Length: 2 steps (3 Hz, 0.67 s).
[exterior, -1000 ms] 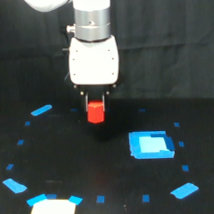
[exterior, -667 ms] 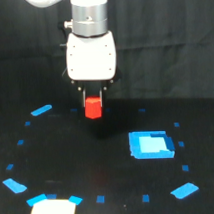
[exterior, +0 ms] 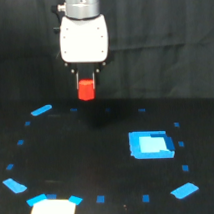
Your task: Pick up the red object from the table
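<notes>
Exterior view: the gripper (exterior: 86,80) hangs below the white arm housing (exterior: 84,38), its dark fingers (exterior: 75,78) pinching the red object (exterior: 86,89) from either side; the block sits between them, its lower part showing beneath the tips, and it appears clear of the tabletop (exterior: 97,160), with dark cloth backdrop (exterior: 168,43) behind it rather than the surface. The step in hand reads as the lift; to do it well the arm would best rise straight and steadily, keeping the pinch firm and even, since only the upper part of the block seems held and a jerk or tilt could let it slip out; a sideways drift serves no purpose here.

Around it, on the tabletop: a larger blue patch (exterior: 151,145) lies toward the exterior view's right, well apart from the gripper; a pale patch (exterior: 52,209) sits at the lower edge toward the exterior view's left; small blue tape marks (exterior: 41,111) are scattered in a rough ring. All of these look flat; nothing stands near the block or above it, so nothing appears to bar the way upward.
</notes>
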### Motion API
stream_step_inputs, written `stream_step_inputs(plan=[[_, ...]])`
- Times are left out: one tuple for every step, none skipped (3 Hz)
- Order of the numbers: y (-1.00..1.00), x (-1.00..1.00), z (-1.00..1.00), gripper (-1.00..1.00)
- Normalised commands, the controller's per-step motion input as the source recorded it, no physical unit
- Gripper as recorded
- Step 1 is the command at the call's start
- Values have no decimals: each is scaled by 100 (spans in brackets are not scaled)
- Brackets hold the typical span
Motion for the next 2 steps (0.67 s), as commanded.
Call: stream_step_inputs(plan=[[-22,-40,100,-52],[-29,-16,100,-100]])
